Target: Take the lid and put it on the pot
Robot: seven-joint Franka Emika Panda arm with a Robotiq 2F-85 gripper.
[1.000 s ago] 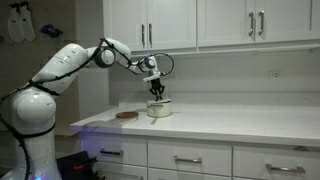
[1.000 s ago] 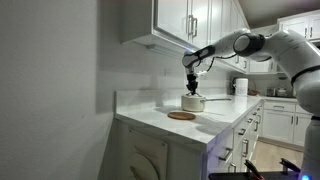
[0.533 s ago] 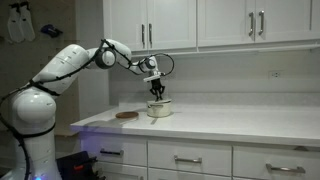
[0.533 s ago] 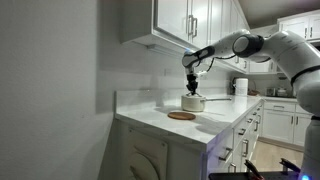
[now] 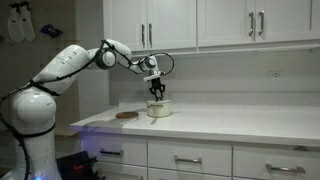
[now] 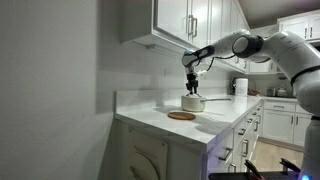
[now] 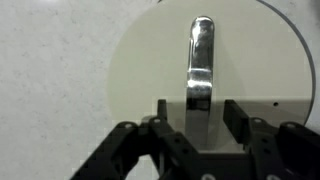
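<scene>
In the wrist view the pale round lid [image 7: 140, 80] fills the middle and right of the frame, with an upright shiny metal handle [image 7: 201, 60] across its middle. My gripper [image 7: 197, 108] is open, one black finger on each side of the handle with a gap to it on both sides. In both exterior views the gripper [image 5: 157, 93] [image 6: 192, 88] points down right above the cream-white pot [image 5: 159, 109] [image 6: 193, 103] on the white counter. The lid lies on top of the pot. The pot's body is hidden in the wrist view.
A flat brownish disc [image 5: 126, 114] [image 6: 181, 116] lies on the counter beside the pot. Upper cabinets [image 5: 200, 22] hang above the arm and the wall is close behind the pot. A white roll [image 6: 240, 87] stands farther along the counter.
</scene>
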